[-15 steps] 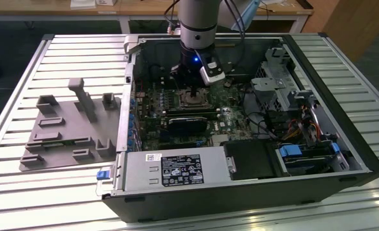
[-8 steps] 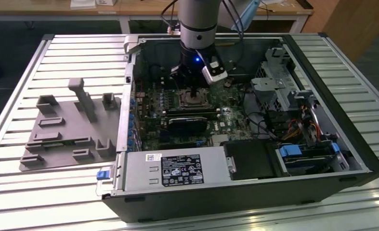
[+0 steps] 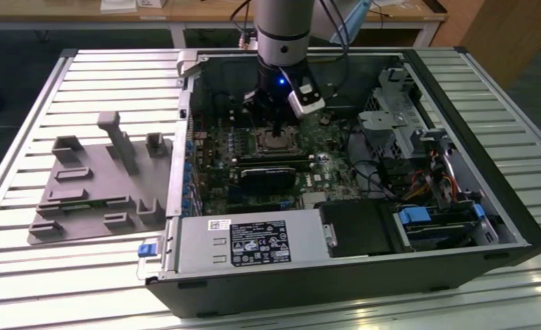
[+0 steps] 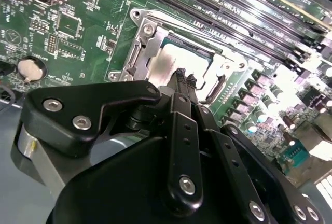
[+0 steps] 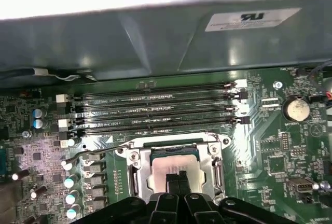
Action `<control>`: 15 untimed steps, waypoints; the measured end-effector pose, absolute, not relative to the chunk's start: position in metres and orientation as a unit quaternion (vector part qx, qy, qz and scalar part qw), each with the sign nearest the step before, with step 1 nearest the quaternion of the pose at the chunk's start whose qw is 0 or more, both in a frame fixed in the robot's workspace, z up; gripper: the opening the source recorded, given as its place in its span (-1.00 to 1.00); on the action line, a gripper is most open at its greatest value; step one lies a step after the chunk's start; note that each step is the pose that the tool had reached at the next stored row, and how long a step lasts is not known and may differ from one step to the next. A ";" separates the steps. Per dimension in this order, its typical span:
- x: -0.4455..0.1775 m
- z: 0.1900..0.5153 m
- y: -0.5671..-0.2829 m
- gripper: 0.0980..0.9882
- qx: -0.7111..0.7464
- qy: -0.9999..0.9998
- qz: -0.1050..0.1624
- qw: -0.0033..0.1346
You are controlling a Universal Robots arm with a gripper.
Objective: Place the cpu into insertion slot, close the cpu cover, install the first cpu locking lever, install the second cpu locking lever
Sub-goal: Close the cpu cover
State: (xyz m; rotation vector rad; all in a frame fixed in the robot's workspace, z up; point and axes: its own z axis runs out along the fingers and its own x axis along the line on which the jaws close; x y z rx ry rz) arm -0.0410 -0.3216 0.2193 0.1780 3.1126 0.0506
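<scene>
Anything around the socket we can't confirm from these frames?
- Near edge of the thin silvery-grey metal cpu cover: hidden behind the black gripper, both wrist views.
- Whether the gripper touches the flat silvery-tan square cpu: cannot tell.
- Whether the thin steel locking levers are latched: exterior view too small; near latch points behind the gripper.

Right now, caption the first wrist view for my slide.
Closed tool over the cpu, which sits framed by the metal cpu cover beside four memory slots.
</scene>
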 end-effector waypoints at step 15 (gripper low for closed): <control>-0.041 0.231 -0.322 -0.98 0.063 0.998 0.016 0.014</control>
